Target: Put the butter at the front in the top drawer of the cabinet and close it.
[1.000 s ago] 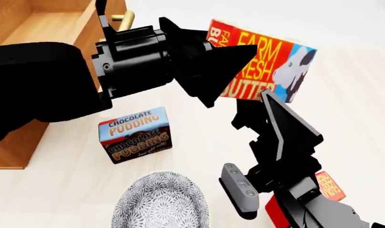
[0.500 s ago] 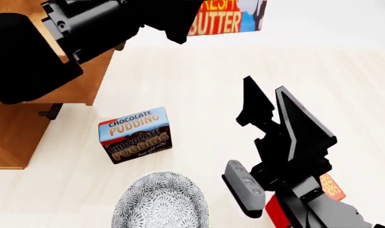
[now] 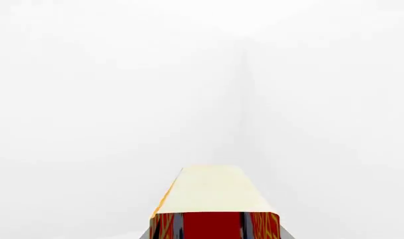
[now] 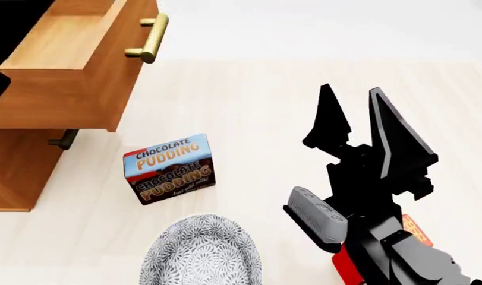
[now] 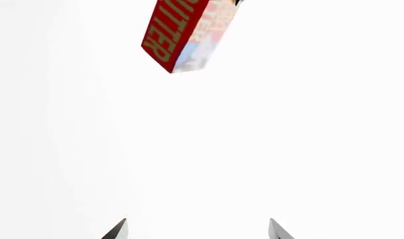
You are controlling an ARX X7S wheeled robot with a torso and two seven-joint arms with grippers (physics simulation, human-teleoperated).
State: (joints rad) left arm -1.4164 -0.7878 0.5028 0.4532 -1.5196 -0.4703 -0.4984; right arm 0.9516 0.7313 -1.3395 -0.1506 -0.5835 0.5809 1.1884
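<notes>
Left wrist view: the butter [image 3: 211,206] fills the near edge, evidently clamped in the left gripper.

Head view: that arm has lifted mostly out of frame; the top drawer [image 4: 62,65] stands open at the table's far-left corner.

Right wrist view: right gripper [image 5: 196,230] spread, empty.

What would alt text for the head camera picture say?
A black two-fingered gripper, open and empty, hangs over a pale table. At left a wooden drawer stands open, beside a Chocolate Pudding box and a patterned bowl.
</notes>
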